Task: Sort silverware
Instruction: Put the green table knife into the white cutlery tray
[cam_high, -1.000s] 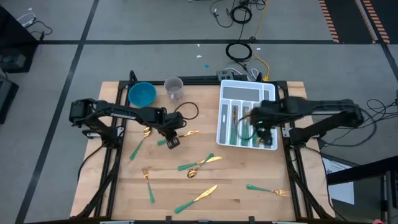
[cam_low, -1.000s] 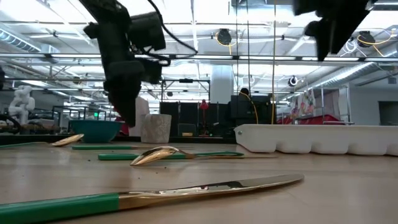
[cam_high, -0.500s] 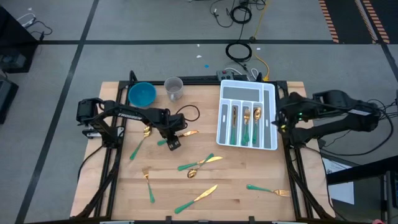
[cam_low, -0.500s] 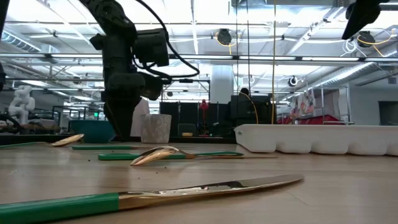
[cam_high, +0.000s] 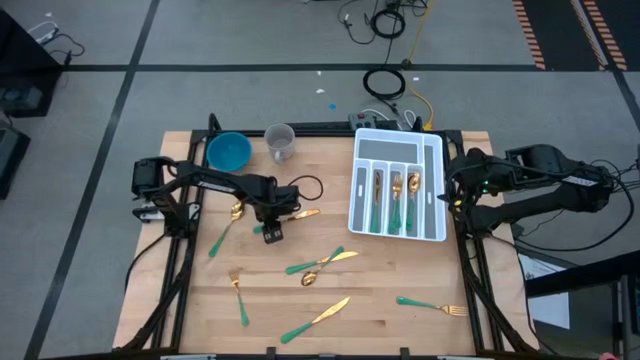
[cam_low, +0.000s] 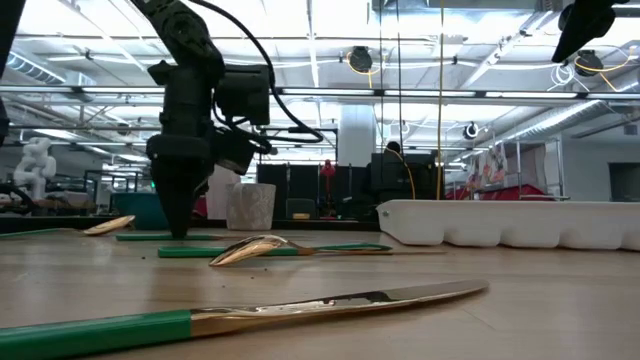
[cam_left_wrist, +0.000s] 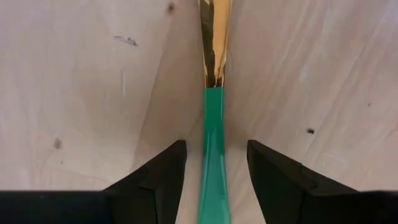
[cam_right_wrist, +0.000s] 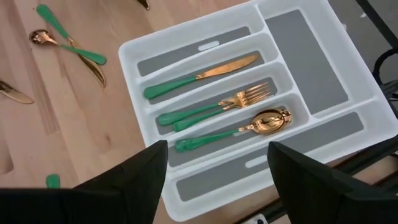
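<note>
A knife lies flat on the wooden table, gold blade (cam_high: 305, 213) toward the right and teal handle (cam_left_wrist: 214, 155) toward the left. My left gripper (cam_high: 267, 229) points down over that handle, open, one finger on each side with a gap to both (cam_left_wrist: 214, 146). My right gripper (cam_high: 453, 191) hangs open high at the table's right edge, beside the white tray (cam_high: 433, 160). In the tray (cam_right_wrist: 292, 25) lie a knife (cam_right_wrist: 199, 76), two forks (cam_right_wrist: 214, 107) and two stacked spoons. Several more pieces lie loose on the table.
Loose silverware: a spoon (cam_high: 224, 226) left of my left gripper, a fork (cam_high: 238, 294), a crossed spoon and knife (cam_high: 320, 264), a knife (cam_high: 316, 319) near the front, a fork (cam_high: 432, 305) front right. A blue bowl (cam_high: 229, 151) and a clear cup (cam_high: 279, 141) stand at the back.
My left gripper has sunk toward the table until its tips stand at the knife's teal handle. My right gripper has drawn back from over the tray toward the table's right edge and risen; it has kept still for the last half second.
</note>
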